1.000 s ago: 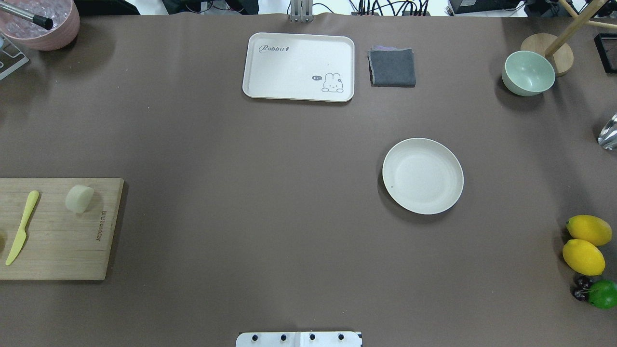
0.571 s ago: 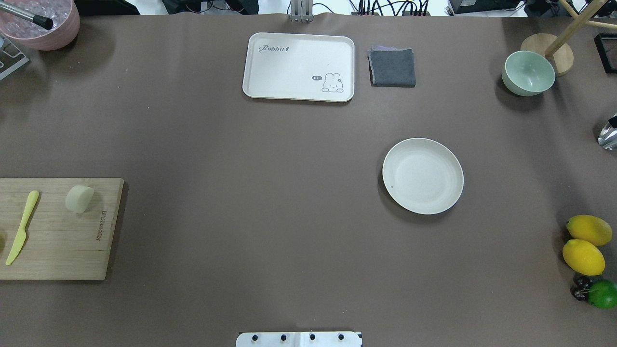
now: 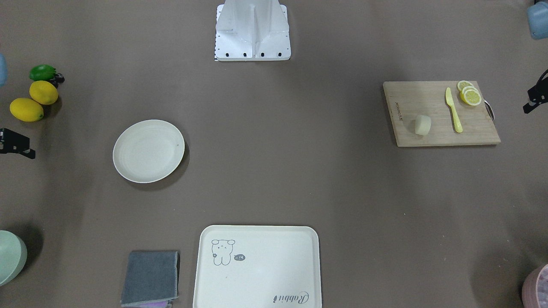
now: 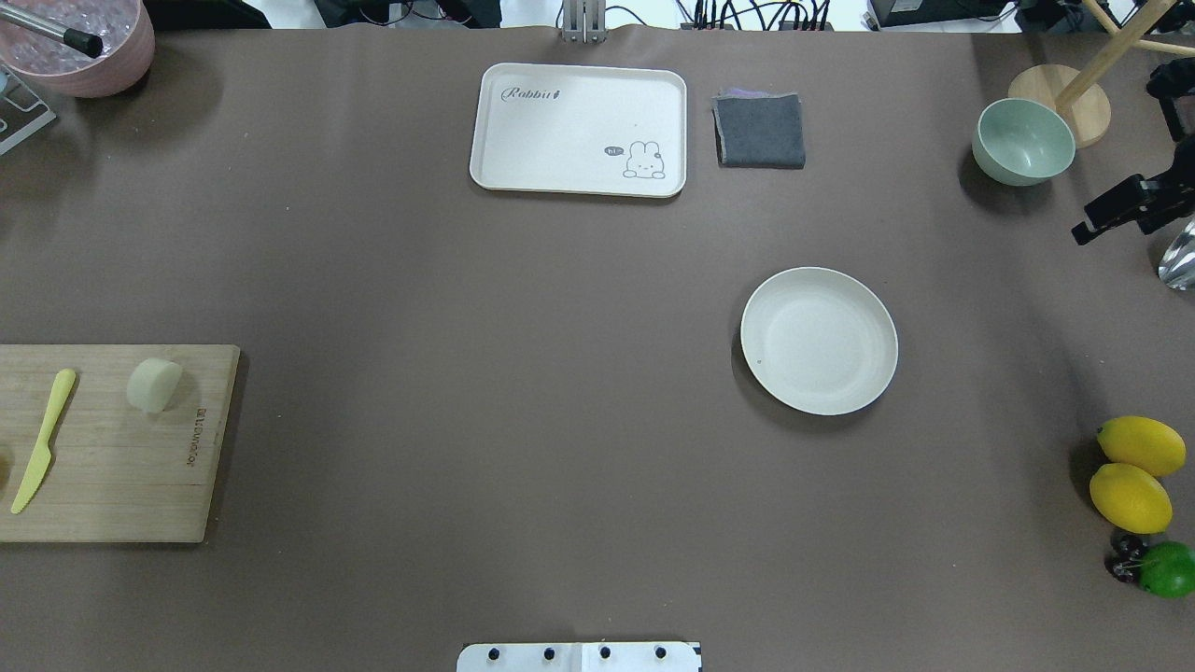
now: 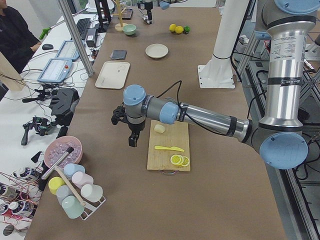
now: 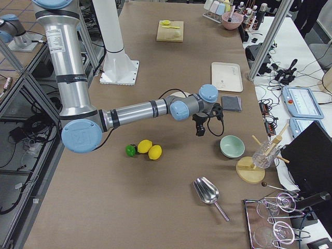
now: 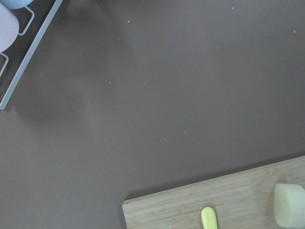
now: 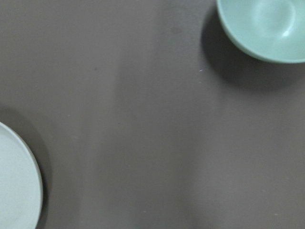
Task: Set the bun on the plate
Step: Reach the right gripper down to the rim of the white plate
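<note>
1. Brown covering spreads over the whole table (image 4: 523, 373), and the robot's white base stands at its near edge in the overhead view.
2. The left arm (image 5: 200, 116) reaches high over the table's left end. The left gripper (image 5: 131, 140) hangs in the air near the cutting board (image 4: 121, 476), clear of everything on it. I cannot tell how wide its fingers stand.
3. The right arm (image 6: 135, 111) stretches out on the other side. The right gripper (image 4: 1090, 226) hangs near the pale green bowl (image 4: 1023, 140), well apart from the plate. Its finger spread cannot be told either.
4. A cream tray (image 4: 569, 131) with a rabbit drawing lies at the far edge, with a folded grey cloth (image 4: 760, 131) just beside it.
5. The plate (image 4: 819, 341) sits right of centre with nothing on it.
6. Two lemons (image 4: 1131, 497) and a lime (image 4: 1167, 569) lie together at the right edge.
7. A yellow knife (image 4: 42, 439) lies on the board.
8. The bun (image 4: 154, 385) rests on the board beside the knife, far from the plate and held by neither gripper.
9. Lemon slices (image 3: 470, 94) overlap on the board at the knife's other side.
</note>
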`<state>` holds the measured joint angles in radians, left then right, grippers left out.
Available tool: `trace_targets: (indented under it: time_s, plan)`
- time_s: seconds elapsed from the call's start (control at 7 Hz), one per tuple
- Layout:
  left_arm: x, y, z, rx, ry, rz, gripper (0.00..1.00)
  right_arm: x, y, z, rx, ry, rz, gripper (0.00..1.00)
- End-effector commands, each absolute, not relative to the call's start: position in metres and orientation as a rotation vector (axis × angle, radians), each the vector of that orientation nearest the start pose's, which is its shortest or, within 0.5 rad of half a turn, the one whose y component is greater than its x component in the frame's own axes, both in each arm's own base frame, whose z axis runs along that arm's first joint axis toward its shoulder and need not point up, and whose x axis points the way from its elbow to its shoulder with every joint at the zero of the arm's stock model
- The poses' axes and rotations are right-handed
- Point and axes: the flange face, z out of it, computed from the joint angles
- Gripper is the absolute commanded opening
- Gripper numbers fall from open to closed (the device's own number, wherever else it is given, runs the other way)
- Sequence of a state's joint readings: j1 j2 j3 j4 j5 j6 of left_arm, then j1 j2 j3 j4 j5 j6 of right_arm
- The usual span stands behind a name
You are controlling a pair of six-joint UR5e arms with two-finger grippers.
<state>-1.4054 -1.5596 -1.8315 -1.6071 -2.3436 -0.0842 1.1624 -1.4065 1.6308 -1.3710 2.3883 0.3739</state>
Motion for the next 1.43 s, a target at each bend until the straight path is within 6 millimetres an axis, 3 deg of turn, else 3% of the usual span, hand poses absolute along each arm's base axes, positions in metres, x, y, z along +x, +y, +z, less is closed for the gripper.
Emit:
trace_targets:
  time_s: [0.0, 0.57, 0.71, 1.14, 1.29]
  plan:
    - [0.018, -0.494, 0.531, 0.174, 0.797, 0.186, 0.98, -0.231, -0.536, 0.502, 0.032, -0.895, -0.219, 0.97]
    - [0.018, -0.494, 0.532, 0.173, 0.796, 0.186, 0.98, -0.322, -0.524, 0.467, 0.000, -0.880, -0.256, 0.90]
    - [0.018, -0.494, 0.532, 0.173, 0.796, 0.187, 0.98, -0.328, -0.525, 0.474, -0.008, -0.864, -0.254, 0.80]
    - [0.018, -0.494, 0.532, 0.173, 0.796, 0.187, 0.98, -0.340, -0.530, 0.490, -0.001, -0.869, -0.266, 0.64]
    - [0.018, -0.494, 0.531, 0.175, 0.796, 0.188, 0.98, -0.341, -0.531, 0.492, 0.003, -0.875, -0.268, 0.46]
